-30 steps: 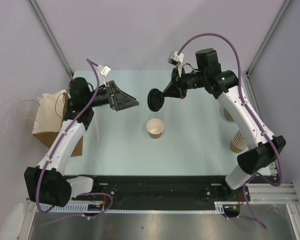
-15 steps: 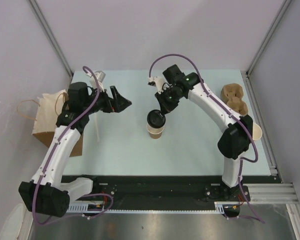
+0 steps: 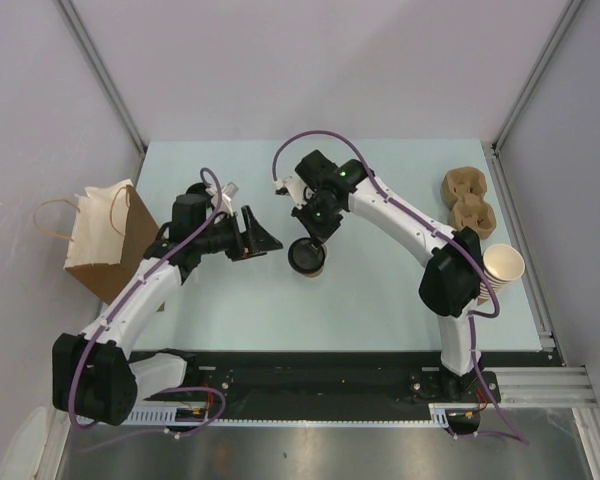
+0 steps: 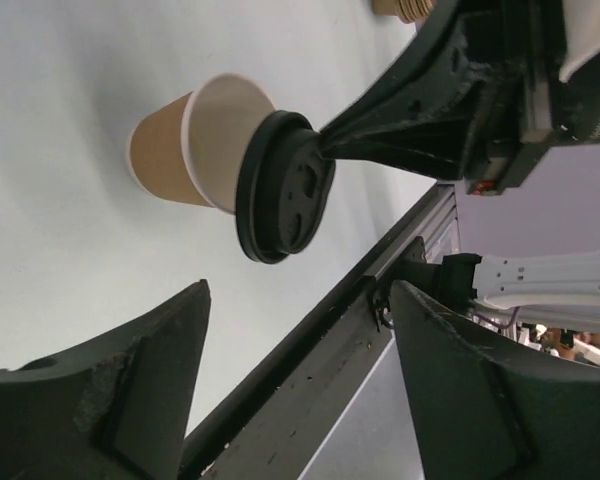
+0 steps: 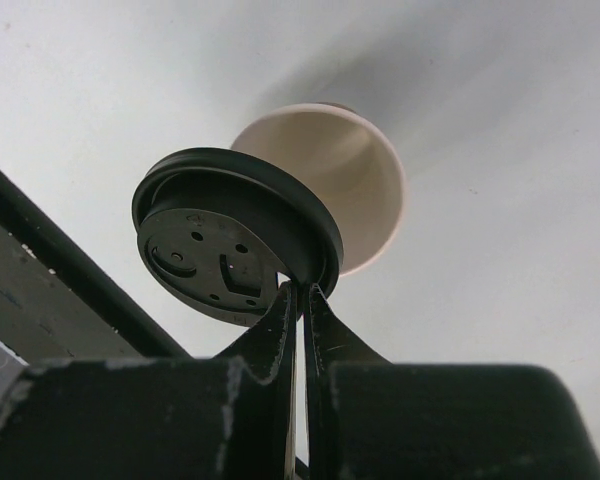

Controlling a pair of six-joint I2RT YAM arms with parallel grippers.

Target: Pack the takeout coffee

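my right hand (image 5: 299,292) pinches the black lid (image 5: 225,235) by its rim, tilted at the open mouth of the paper cup (image 5: 365,175) mid-counter (image 3: 380,300), while my left hand (image 4: 298,330) is spread just left of it.

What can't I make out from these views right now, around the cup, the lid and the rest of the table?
Whether the lid touches the cup rim: right wrist view, the lid, pinched by the right gripper, overlaps the rim; top view, it covers the mouth.
Cup stack, lower part: top view, behind the right arm.
Paper bag, near corner: top view, behind the left arm; absent from both wrist views.
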